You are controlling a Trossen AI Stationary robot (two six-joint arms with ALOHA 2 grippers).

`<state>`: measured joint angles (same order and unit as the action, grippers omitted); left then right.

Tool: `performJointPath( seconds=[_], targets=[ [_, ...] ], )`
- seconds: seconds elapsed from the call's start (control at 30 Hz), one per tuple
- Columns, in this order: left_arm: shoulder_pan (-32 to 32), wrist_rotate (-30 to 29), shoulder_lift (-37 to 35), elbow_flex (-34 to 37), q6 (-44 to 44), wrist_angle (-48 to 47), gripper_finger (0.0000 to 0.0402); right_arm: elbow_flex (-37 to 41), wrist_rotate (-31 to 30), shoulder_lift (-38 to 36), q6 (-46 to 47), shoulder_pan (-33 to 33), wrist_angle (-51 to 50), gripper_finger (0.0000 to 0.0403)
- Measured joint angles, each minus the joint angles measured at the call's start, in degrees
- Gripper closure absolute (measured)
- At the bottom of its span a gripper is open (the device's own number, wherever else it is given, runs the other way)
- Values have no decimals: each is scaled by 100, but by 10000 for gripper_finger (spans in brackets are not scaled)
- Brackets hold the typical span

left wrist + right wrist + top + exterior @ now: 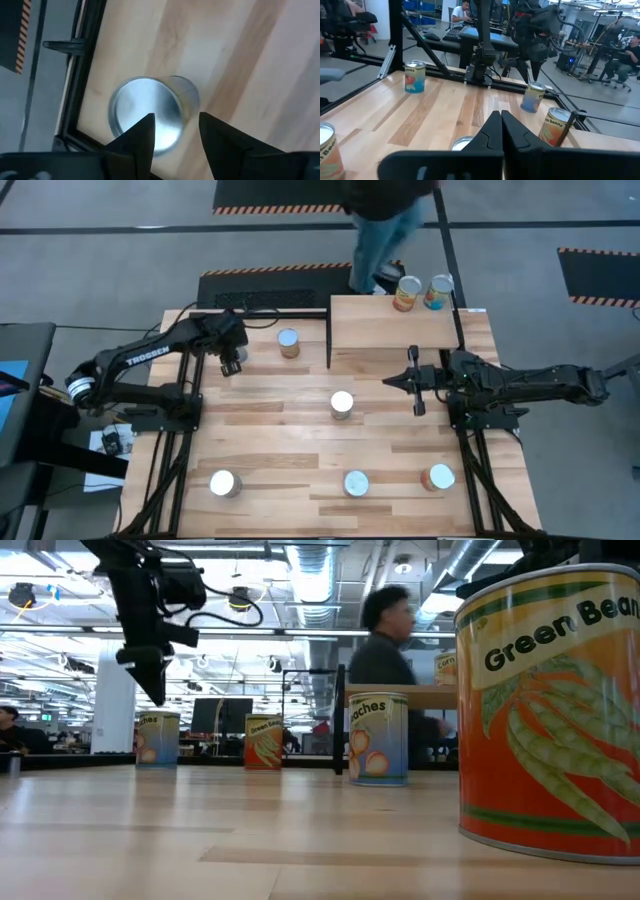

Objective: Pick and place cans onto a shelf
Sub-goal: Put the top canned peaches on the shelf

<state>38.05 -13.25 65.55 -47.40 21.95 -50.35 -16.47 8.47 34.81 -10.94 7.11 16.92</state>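
Cans [342, 404] dot plank tabletop [270, 450] — busy workshop.

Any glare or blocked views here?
Left wrist view: glare on the lid of the can under the open left claw. Low view: the near Green Beans can blocks the right side; ceiling lights are bright. High view: even light, faint shadows.

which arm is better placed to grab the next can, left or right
Left, probably. The left pincer hangs open directly above a can near the table's far-left edge. The right pincer, fingers together, holds nothing by the shelf.
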Motion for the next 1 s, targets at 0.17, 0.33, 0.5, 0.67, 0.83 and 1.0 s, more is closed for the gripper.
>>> performJointPath(
  seconds=[0.17,0.33,0.5,0.67,0.83,1.0],
  targets=[
    [148,-9,392,0,241,168,257,0,0,0,-2,0,-2,399],
    [257,-70,658,0,330,290,265,0,0,0,-2,2,-10,398],
    [257,-33,740,-20,423,346,320,0,0,0,-2,2,-13,399],
    [257,27,676,-20,578,348,392,0,-1,0,-2,2,-15,397],
    [257,432,426,-475,517,-225,401,-2,-2,0,-4,2,-15,399],
    [183,693,339,-1490,299,-743,401,-2,-97,0,-2,2,-13,397]
  ],
)
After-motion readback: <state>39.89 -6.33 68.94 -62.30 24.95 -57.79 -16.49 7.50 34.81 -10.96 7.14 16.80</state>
